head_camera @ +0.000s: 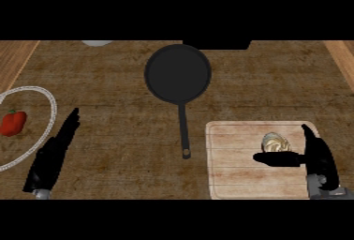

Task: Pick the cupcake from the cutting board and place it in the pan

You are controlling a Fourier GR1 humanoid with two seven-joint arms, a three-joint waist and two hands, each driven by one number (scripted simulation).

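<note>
— So where does the cupcake [275, 142] sit?

— On the cutting board [235, 178], in its upper right part, a pale swirled top seen from above. The board lies at the lower right of the brown counter [110, 79].

— And the right hand [314, 157]?

— It stands on the board just beside the cupcake, at its right. The fingers point up and away, straight, while the thumb [276, 159] reaches left along the cupcake's lower edge and looks to touch it. The fingers are not curled round it; the hand is spread and holds nothing.

— What about the pan [177, 74]?

— A black frying pan, well apart from the board, at the upper middle of the counter. Its long handle [184, 131] runs down toward the viewer and ends just left of the board's upper corner. Nothing lies in the pan.

— And the left hand [52, 157]?

— It rests at the lower left, fingers straight and pointing up, holding nothing, beside the rim of a white plate [50, 119]. A red bell pepper [12, 123] lies on that plate at the view's left edge.
</note>
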